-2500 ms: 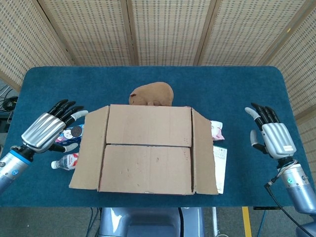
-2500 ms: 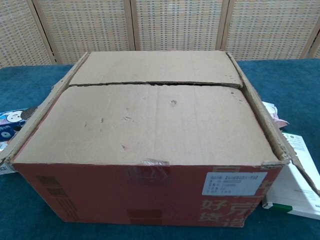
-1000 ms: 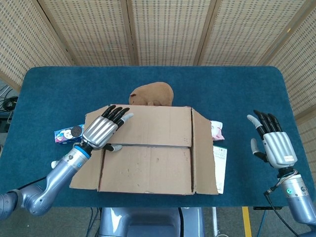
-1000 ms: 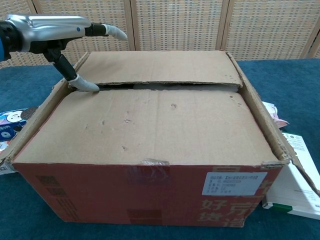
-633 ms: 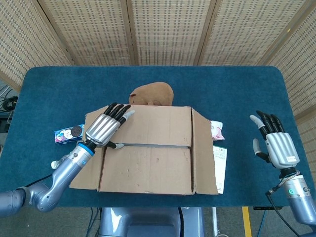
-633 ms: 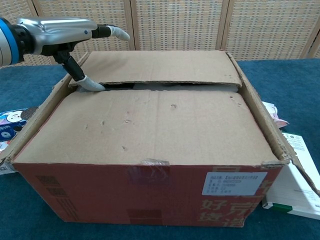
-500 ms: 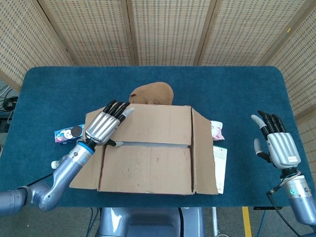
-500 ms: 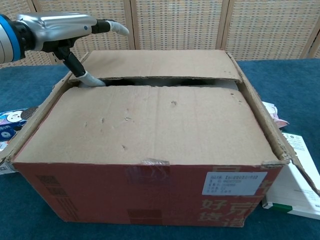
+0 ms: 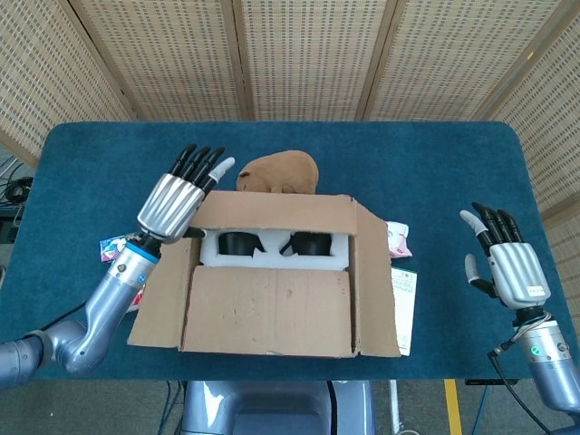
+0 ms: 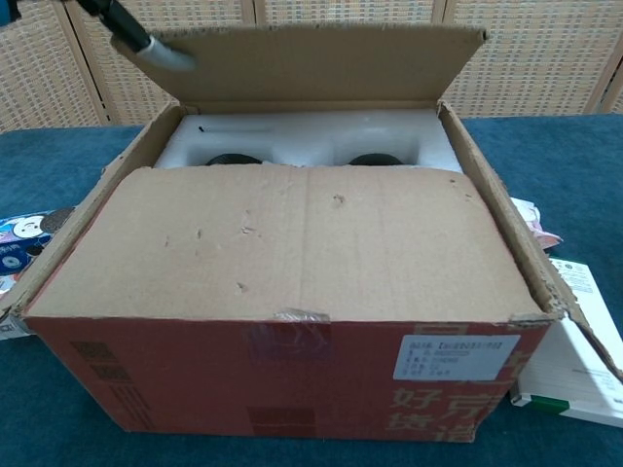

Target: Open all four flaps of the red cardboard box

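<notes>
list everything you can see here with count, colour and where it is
box: 1, red sides, brown flaps, table centre; far flap up, near flap closed
foam insert: 1, white, inside box, two dark round shapes in it
plush: 1, brown, behind box
snack packs: a few, colourful, left of box
pink packet: 1, right of box
white carton: 1, green mark, right of box
table: 1, blue
left hand: 1, silver-black, lifting far flap
right hand: 1, open, far right
</notes>
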You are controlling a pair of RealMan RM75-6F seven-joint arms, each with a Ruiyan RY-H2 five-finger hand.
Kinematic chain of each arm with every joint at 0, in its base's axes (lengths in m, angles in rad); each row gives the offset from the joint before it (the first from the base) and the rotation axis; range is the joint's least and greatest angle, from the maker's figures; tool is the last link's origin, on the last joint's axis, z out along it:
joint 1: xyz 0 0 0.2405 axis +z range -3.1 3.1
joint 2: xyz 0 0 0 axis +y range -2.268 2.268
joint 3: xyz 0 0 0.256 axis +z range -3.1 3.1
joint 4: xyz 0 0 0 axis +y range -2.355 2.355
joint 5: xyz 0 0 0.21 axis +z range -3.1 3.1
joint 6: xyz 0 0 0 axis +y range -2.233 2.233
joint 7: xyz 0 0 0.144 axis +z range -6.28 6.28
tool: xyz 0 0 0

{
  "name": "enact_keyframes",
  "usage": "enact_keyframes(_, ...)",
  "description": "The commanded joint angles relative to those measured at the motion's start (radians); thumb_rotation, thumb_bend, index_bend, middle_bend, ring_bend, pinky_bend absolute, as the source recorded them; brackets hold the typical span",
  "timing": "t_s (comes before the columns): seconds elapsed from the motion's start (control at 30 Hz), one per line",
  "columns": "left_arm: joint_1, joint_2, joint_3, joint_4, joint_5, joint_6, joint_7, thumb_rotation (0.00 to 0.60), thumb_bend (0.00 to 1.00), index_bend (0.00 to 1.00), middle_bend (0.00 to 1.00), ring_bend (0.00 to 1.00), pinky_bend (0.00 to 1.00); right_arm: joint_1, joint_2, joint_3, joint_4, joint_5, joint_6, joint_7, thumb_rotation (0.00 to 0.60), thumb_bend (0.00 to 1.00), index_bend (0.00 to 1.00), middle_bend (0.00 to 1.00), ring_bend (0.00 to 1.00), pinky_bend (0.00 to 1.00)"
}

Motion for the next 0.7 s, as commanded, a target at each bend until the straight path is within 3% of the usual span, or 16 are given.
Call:
enact_keyframes(0.03,-0.031,0.002,-0.040,0.045,-0.016,-0.003,0.000,0.494,0.20,0.01,0.00,0.00,0.00,-0.001,0.003,0.000,-0.002,0.003,-0.004,0.002,0.600,0.64,0.09,0.03,0.00,0.00)
enact_keyframes(0.37,-0.142,-0.068,-0.098,0.197,-0.130,-0.082,0.070,0.475,0.21,0.00,0.00,0.00,0.00,-0.005,0.013,-0.002,-0.009,0.002,-0.009,0.008,0.600,0.64,0.09,0.03,0.00,0.00)
enact_keyframes(0.7,-0.209,-0.143,-0.101,0.336,-0.248,-0.099,0.180,0.457,0.21,0.00,0.00,0.00,0.00,-0.015,0.016,-0.003,-0.008,0.007,-0.004,0.019,0.600,0.64,0.09,0.03,0.00,0.00)
